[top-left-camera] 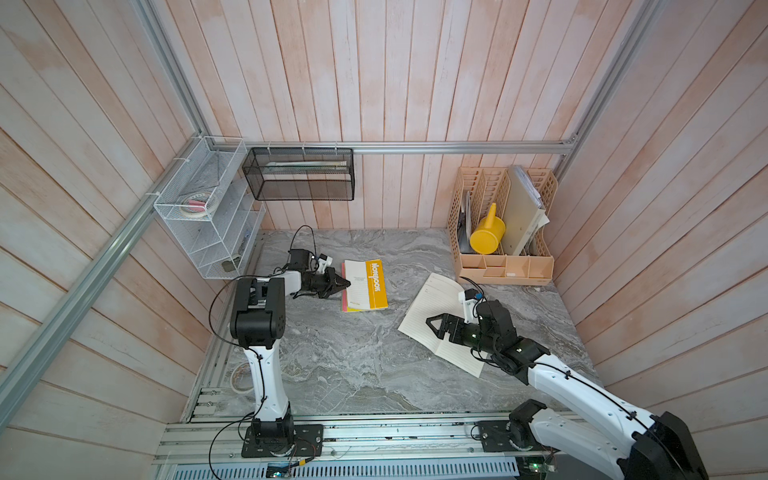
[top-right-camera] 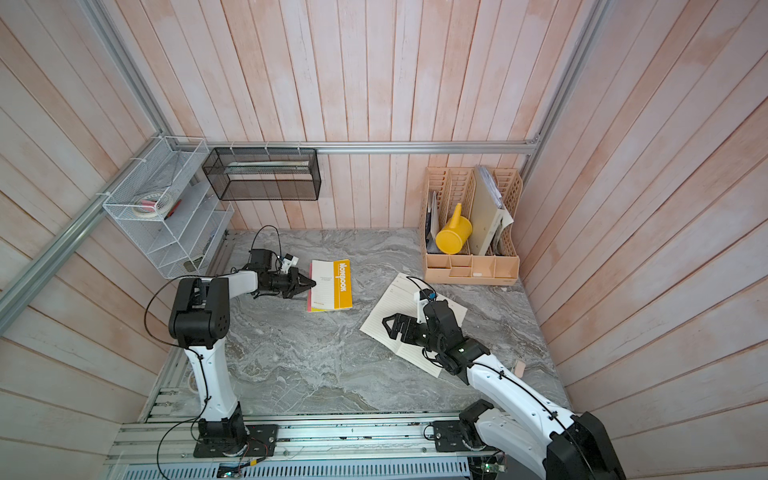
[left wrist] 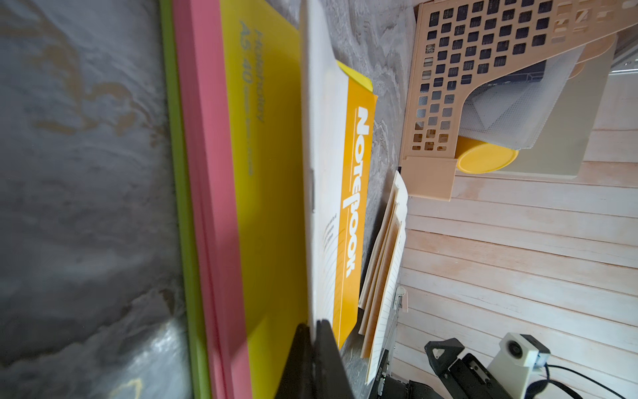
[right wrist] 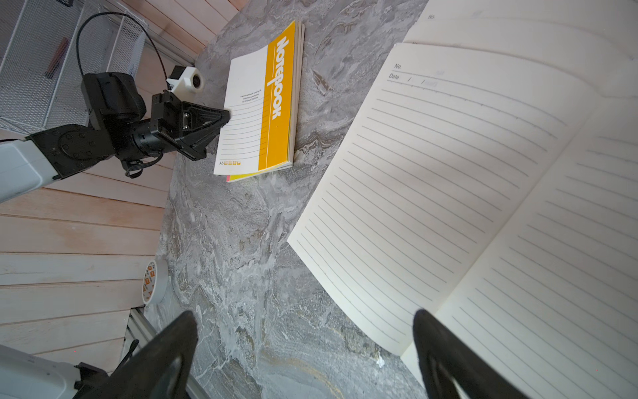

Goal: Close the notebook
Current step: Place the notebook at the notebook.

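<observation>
The left gripper (top-left-camera: 348, 284) has its jaws pressed together at the near edge of the top notebook's (top-left-camera: 365, 286) white cover; whether the cover is pinched between them I cannot tell. The right gripper (top-left-camera: 433, 328) is spread wide and holds nothing, one finger over bare stone and the other over the open notebook (top-left-camera: 432, 299), which lies flat with its lined pages up at the counter's right side, well apart from the stack. Notebooks: one open, and four closed in one stack, orange-and-white on top, then yellow (left wrist: 269, 172), pink (left wrist: 207, 172) and green (left wrist: 179, 172). Also one peach file organiser (top-left-camera: 503, 266) holding one yellow watering can (top-left-camera: 487, 235), one white wire rack (top-left-camera: 183, 208), one black mesh basket (top-left-camera: 299, 193) and one tape roll (right wrist: 154, 281). The counter (top-left-camera: 332, 365) is grey marble, enclosed by pale pink plank walls (top-left-camera: 415, 83) with aluminium rails (top-left-camera: 415, 147)
</observation>
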{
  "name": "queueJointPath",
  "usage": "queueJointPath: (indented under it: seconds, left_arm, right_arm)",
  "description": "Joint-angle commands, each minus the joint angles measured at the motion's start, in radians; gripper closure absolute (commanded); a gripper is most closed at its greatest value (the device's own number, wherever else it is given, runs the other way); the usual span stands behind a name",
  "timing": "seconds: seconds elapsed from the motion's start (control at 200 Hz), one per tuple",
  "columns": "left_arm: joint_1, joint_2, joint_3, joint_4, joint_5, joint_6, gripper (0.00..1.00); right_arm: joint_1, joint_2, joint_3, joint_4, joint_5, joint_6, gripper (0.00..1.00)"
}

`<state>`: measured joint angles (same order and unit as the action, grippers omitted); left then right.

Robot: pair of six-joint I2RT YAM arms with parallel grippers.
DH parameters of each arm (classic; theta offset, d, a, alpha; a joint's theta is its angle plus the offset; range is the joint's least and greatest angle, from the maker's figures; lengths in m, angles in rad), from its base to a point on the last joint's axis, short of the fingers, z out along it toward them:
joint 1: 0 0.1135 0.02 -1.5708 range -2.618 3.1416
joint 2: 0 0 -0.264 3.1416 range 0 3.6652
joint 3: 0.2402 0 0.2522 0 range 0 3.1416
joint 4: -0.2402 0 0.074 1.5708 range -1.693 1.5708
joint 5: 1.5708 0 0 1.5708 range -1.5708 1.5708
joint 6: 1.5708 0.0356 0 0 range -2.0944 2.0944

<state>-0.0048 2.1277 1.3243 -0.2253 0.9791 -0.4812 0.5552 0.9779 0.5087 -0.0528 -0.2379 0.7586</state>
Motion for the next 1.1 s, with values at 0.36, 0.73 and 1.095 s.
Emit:
queueJointPath:
  seconds: [0.36,0.73,1.095]
  left_arm:
    - [0.003,0.028,0.043,-0.059,-0.053,0.048,0.88]
    - [0.003,0.017,0.061,-0.087,-0.076,0.057,0.76]
    - [0.003,-0.041,0.098,-0.179,-0.136,0.091,0.60]
  right_arm:
    - [-0.003,-0.008,-0.008,0.005,-0.018,0.010,0.02]
    - [-0.003,-0.013,-0.004,0.003,-0.021,0.008,0.02]
    - [-0.003,-0.005,0.000,0.000,-0.024,0.010,0.02]
